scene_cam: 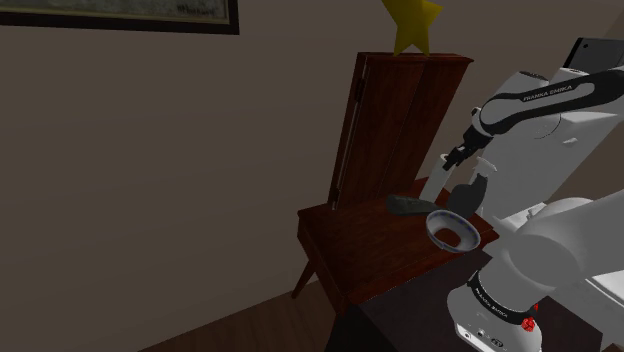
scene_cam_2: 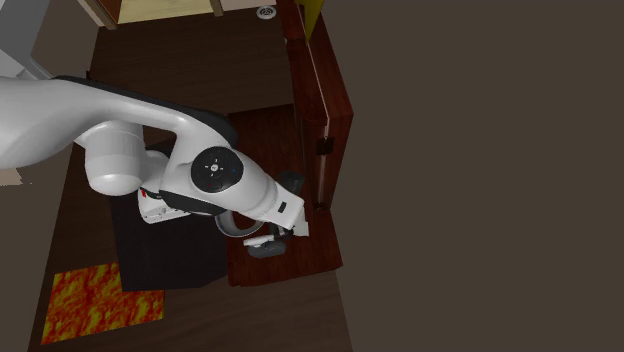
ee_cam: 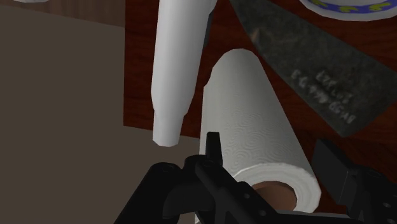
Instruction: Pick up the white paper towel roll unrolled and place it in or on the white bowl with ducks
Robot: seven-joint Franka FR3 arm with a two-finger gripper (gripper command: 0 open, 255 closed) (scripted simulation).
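Note:
The white paper towel roll stands upright on the dark wooden table, its brown core facing the hand. A long white strip stands off beside it. My gripper is open, low over the roll, with one finger at each side; the left fingertip is against the roll and the right one stands a little apart. Beyond the roll, the white bowl shows yellow marks on its rim. In the shoulder view the gripper hangs just behind the bowl.
A flat dark grey thing with pale lettering lies between roll and bowl, also seen as a dark grey thing. A tall wooden back panel rises behind the table, a yellow star on top. An orange-red mat lies on the floor.

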